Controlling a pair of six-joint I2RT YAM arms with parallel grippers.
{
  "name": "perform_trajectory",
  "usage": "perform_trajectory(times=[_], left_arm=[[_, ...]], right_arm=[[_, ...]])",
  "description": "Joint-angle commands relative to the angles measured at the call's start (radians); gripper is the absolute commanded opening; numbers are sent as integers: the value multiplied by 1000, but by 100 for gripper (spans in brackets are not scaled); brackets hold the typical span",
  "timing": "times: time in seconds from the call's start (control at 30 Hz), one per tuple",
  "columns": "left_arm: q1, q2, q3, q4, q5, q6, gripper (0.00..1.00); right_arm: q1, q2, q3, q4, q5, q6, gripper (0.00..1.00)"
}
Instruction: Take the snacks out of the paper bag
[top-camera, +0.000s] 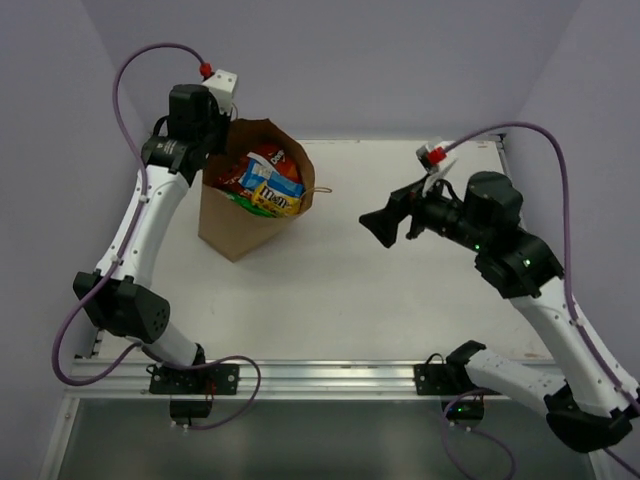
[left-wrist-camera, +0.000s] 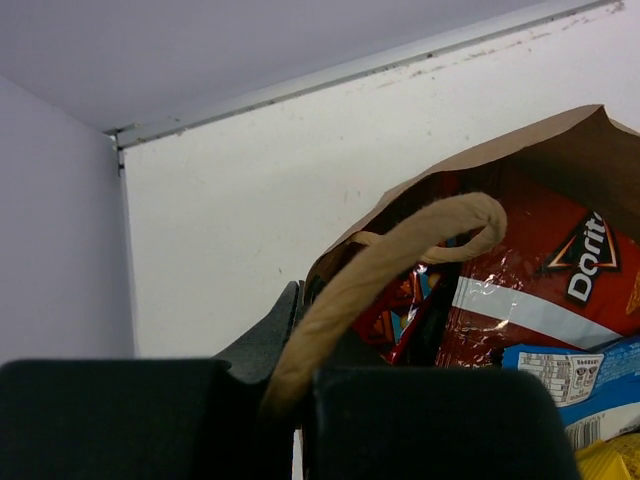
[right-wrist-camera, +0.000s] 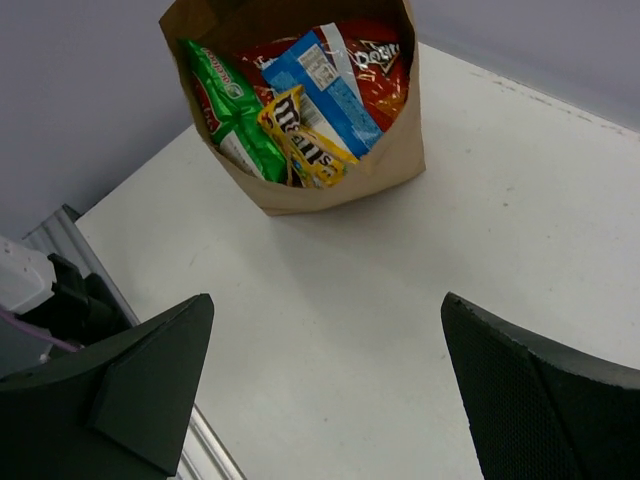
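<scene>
By the far-left corner, the left gripper pinches the handle of the paper bag, the snacks inside. The right gripper gapes nearer the tabletop's right edge.

You had bright, even light from above in all three views. The white table did not wash out. The paper bag threw only a soft shadow at its foot. In the left wrist view a white printed band lay across the Doritos bag, and the left fingers along the bottom were blurry. The right fingers in the lower corners looked soft too.
</scene>
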Motion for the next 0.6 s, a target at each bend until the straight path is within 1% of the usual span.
perform_trajectory(times=[0.0, 0.03, 0.07, 0.1, 0.13, 0.17, 0.2, 0.23, 0.37, 0.47, 0.57], left_arm=[[-41, -150, -61, 222, -89, 102, 0], [-53, -166, -89, 230, -100, 108, 0], [-80, -201, -116, 233, -104, 112, 0], [-93, -219, -145, 245, -113, 112, 0], [-104, -235, -211, 256, -117, 112, 0], [-123, -267, -245, 267, -120, 115, 0], [-130, -281, -274, 286, -126, 115, 0], [-134, -291, -328, 297, -129, 115, 0], [-148, -325, -380, 308, -129, 93, 0], [-153, -325, -382, 311, -124, 81, 0], [-151, -325, -374, 313, -112, 73, 0]], right_arm=[[116, 156, 125, 18, 183, -31, 99], [191, 196, 162, 15, 266, -43, 99], [220, 278, 234, 12, 298, -57, 99], [265, 320, 266, 11, 312, -60, 99], [280, 358, 295, 18, 309, -64, 98], [293, 395, 335, 28, 295, -68, 96], [304, 458, 349, 40, 287, -72, 95], [320, 487, 362, 69, 281, -77, 93], [333, 636, 490, 60, 255, -95, 88], [333, 710, 488, 67, 255, -100, 84], [333, 744, 428, 107, 192, -94, 83]])
